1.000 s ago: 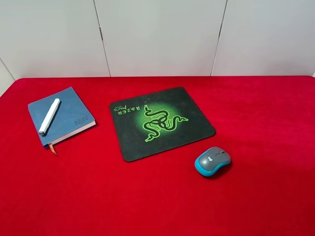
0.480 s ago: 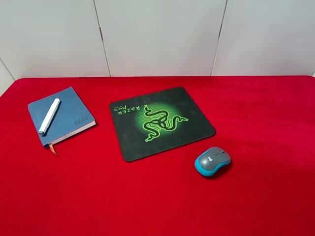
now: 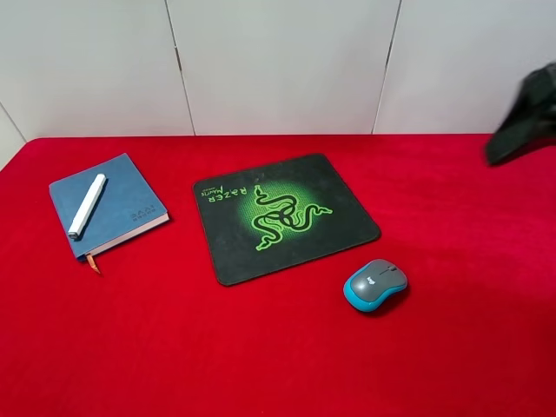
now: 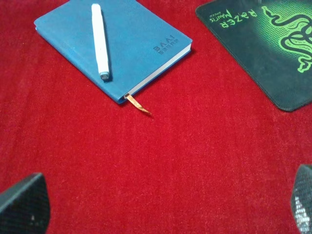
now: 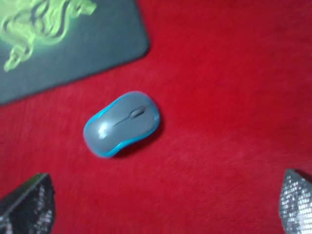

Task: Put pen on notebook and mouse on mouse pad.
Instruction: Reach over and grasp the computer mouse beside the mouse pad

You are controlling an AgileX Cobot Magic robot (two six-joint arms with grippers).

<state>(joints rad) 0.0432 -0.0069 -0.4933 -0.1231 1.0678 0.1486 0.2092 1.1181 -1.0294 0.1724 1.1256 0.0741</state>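
Observation:
The white pen lies on the blue notebook at the left of the red table. Right of it lies the black mouse pad with its green logo. The grey and teal mouse sits on the cloth just off the pad's near right corner. My left gripper is open above bare cloth, short of the notebook. My right gripper is open above the cloth, with the mouse ahead of it. A dark part of the right arm shows at the far right edge.
A red cloth covers the whole table. White wall panels stand behind its far edge. The notebook's orange ribbon trails onto the cloth.
The right arm has come into the exterior high view at the far right edge. The pen, notebook, pad and mouse have not moved.

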